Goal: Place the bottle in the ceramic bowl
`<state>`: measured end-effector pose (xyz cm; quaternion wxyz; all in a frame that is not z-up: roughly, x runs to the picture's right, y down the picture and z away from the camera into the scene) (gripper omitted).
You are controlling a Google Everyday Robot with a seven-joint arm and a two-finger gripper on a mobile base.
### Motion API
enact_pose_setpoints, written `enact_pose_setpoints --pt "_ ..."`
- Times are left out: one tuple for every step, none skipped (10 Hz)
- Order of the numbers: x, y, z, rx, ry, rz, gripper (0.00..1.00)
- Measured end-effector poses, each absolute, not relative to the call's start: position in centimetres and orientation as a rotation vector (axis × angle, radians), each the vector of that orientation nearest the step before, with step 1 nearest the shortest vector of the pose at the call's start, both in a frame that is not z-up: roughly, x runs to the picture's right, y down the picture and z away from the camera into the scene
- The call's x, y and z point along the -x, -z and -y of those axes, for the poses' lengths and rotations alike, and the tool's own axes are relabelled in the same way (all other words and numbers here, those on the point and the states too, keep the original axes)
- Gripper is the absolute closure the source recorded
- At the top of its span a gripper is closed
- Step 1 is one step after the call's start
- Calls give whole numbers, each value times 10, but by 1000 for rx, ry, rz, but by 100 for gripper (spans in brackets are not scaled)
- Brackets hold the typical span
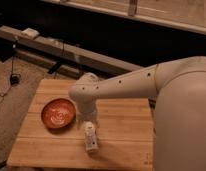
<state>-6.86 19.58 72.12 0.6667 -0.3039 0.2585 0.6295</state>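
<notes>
The whitish bottle lies on its side on the wooden table, just right of and in front of the orange-red ceramic bowl. The bowl is empty and shows pale speckled marks in its centre. My gripper hangs from the white arm directly over the bottle's far end, well above the table. The fingertips show on either side of the top of the bottle.
The white arm reaches in from the right across the table's back half. Beyond the table are a long low bench and cables on the carpet. The table's near edge runs close to the bottle.
</notes>
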Motion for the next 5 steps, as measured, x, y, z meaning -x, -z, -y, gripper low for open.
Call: enact_pose_setpoints --pt "69 -724 -200 690 -1418 -585 35" --pt "69 -727 -203 692 -1416 -588 35" --pt "70 -732 -208 697 -1415 -591 35" --pt "71 -738 -214 704 -1414 -596 35" --pt "71 -741 -218 709 -1413 -602 35"
